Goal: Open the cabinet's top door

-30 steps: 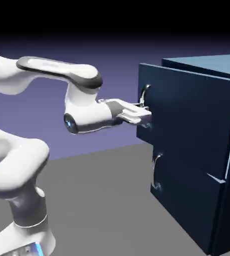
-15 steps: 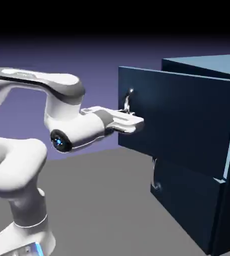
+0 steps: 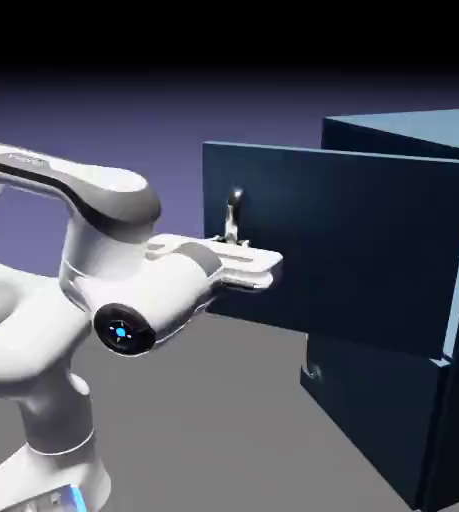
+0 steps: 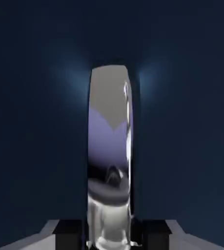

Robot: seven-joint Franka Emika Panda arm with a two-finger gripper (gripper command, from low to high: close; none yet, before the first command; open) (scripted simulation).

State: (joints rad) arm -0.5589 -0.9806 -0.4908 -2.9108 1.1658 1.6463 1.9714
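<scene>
Fingers (image 4: 155, 237) of the white robot gripper (image 3: 245, 262) sit on either side of a curved silver handle (image 4: 110, 161) and are clenched on it. From the hand camera the handle fills the middle as a tall, mirror-bright bar, and the dark finger tips show at the bottom edge, touching its base on both sides.

That handle belongs to the top door (image 3: 343, 250), a flat navy-blue panel. From the outside camera the panel stands well forward of the cabinet (image 3: 423, 300), pulled out toward the arm, with its upper edge roughly level. The handle (image 3: 233, 215) rises just above the gripper, near the panel's edge closest to the robot.

Below it, the lower panel (image 3: 373, 420) lies flush with the cabinet front, and only the bottom of its own silver handle (image 3: 314, 374) shows beneath the open door.

Behind everything is a blue-violet backdrop, and the floor is grey.
</scene>
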